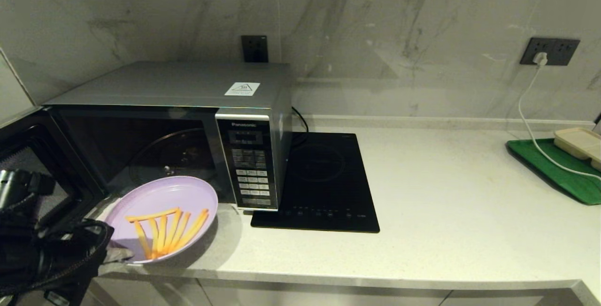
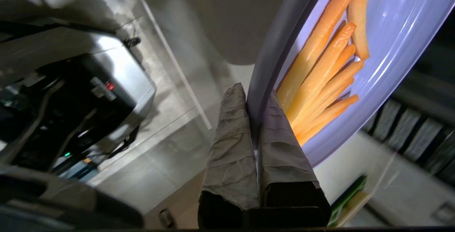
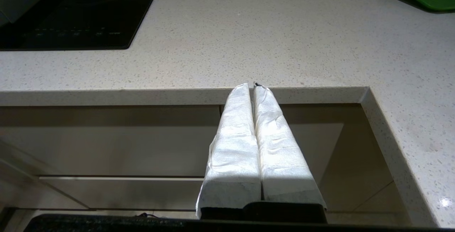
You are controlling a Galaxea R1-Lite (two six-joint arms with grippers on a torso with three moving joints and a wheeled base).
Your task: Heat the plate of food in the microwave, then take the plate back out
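Head view: left gripper (image 1: 117,254) pinches rim of plate of food (image 1: 162,217) before open microwave (image 1: 188,132), at desk (image 1: 446,202) edge. Right gripper (image 3: 253,86) closed, empty.

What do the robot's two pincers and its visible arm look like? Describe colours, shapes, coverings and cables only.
The left pincer has two long, tapering fingers wrapped in creased grey-brown tape, on a black base. The right pincer has the same shape, wrapped in creased white tape. In the head view, the left arm is black, bulky, with black cables looped along it.
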